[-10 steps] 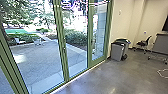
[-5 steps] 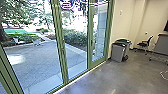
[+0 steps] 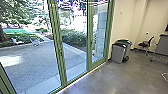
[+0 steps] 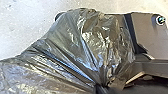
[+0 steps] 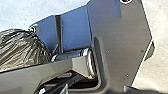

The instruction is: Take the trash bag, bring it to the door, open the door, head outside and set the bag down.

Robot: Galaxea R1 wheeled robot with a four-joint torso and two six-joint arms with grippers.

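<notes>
One trash bag (image 4: 85, 42) bunches right at my left gripper (image 4: 103, 87), the nearer one, folds converging where I judge it clamped; the right gripper's state I can't tell. Green-framed glass doors (image 3: 57, 45) span the head view's left half.

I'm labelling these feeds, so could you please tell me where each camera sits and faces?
Head: high on the robot, facing forward and down towards green-framed glass doors.
Left wrist: on that arm, facing the trash bag, with the robot's dark plate.
Right wrist: likewise, facing the plate and jointed bar.
Both wrist views share bag and plate.
</notes>
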